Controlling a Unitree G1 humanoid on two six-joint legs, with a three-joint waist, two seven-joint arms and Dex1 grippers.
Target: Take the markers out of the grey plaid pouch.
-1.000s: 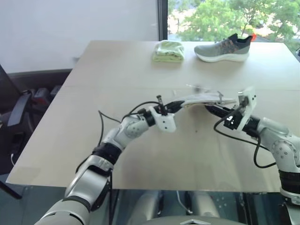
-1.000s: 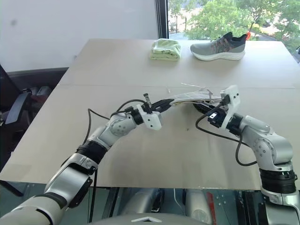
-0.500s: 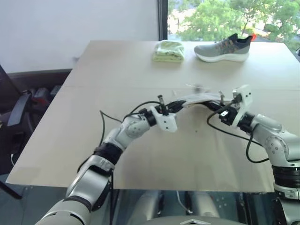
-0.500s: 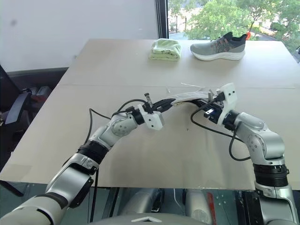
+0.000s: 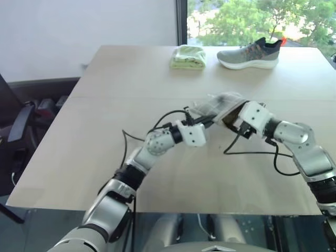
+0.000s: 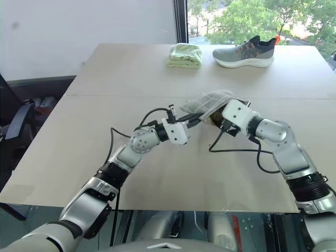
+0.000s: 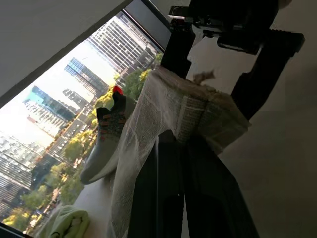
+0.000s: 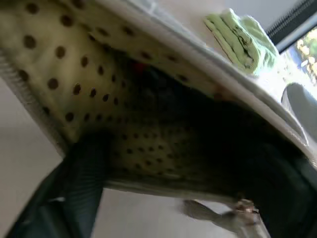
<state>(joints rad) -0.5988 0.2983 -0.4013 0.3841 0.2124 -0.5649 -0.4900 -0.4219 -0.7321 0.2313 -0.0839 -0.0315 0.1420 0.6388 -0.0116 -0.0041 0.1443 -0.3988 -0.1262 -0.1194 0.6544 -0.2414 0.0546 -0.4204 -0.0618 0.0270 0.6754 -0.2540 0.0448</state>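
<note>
I am finding no legible text, label, brand mark, number or sign on anything in my views.
</note>
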